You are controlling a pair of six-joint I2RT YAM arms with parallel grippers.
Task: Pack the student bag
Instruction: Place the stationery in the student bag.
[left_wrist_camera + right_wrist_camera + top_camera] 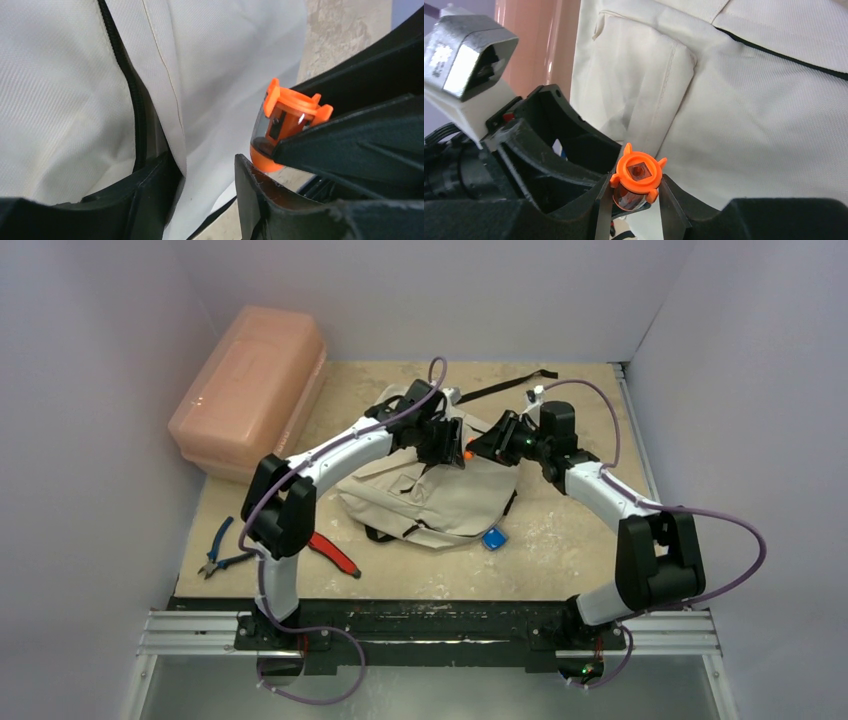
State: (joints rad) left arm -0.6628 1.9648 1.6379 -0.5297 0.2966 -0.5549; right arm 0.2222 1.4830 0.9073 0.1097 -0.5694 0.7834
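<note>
The beige student bag lies in the middle of the table, its black zipper running down the left wrist view. My left gripper is over the bag's top, and its fingers are open and hold nothing. My right gripper is shut on a small orange pencil sharpener and holds it just above the bag, right beside the left gripper. The sharpener also shows in the left wrist view and the top view.
A rigid pink plastic box stands at the back left. Blue-handled pliers and a red-handled tool lie at the front left. A small blue object lies by the bag's front right corner. A black strap trails behind the bag.
</note>
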